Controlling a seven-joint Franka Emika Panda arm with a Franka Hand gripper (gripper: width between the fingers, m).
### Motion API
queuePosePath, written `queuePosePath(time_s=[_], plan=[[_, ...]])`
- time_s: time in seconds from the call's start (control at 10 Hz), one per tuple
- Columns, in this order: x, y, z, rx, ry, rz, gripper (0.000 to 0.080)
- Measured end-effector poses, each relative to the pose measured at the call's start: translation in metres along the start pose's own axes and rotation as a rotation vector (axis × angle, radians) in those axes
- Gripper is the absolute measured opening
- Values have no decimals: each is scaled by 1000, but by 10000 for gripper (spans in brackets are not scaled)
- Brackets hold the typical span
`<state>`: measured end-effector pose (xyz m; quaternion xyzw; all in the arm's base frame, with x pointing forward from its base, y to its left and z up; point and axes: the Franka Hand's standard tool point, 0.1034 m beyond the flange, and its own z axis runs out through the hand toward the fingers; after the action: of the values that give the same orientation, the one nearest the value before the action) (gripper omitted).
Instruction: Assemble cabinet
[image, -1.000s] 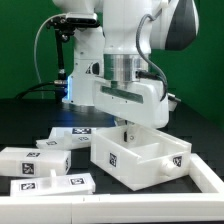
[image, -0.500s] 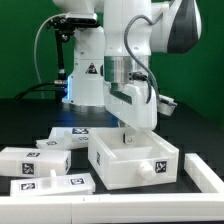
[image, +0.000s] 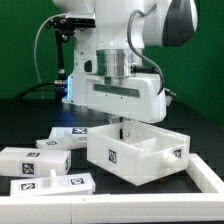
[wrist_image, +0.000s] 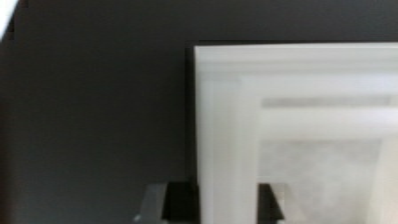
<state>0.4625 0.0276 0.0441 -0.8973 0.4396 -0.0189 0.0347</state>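
On the exterior view's left, the loose parts lie on the black table (image: 25, 112). There is a long block (image: 30, 160), a second block (image: 52, 185) in front of it, and a flat piece (image: 66, 138) just behind. All three rest flat with tags up, near the cabinet (image: 140, 155) but apart from it. I take it they are parked there so the tags stay readable and the arm can reach them without crossing the work.

In the middle, the gripper (image: 124, 130) comes straight down onto the far wall of the cabinet, which at this stage is an open white box with its hollow facing up. The wrist view settles the grip. One dark finger (wrist_image: 160, 202) stands on the outside of the pale wall (wrist_image: 224, 150) and the other (wrist_image: 267, 202) on the inside, with no gap showing on either side. So I read the gripper (wrist_image: 214, 205) as clamped on that wall. A thin upright wall is the one feature narrow enough for these fingers, which is probably why the hold is there. Holding at the rim also lets me drag or turn the box.

The cabinet sits skewed to the table edge, one corner pointing toward the camera. I cannot tell whether its base is fully down.

On the right, a white rail (image: 205, 178) runs close past the box. It looks like a stop to square the box against.
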Motion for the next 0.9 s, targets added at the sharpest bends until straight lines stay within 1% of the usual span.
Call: queuePosePath(time_s=[0.2,0.6,0.7,0.9], plan=[[15,4,-3,8,30,-243,91],[14,6,-1,-8,29,-515,90],[20,1,-4,-20,25,-698,90],[45,-8,-13,-19,7,-999,91]])
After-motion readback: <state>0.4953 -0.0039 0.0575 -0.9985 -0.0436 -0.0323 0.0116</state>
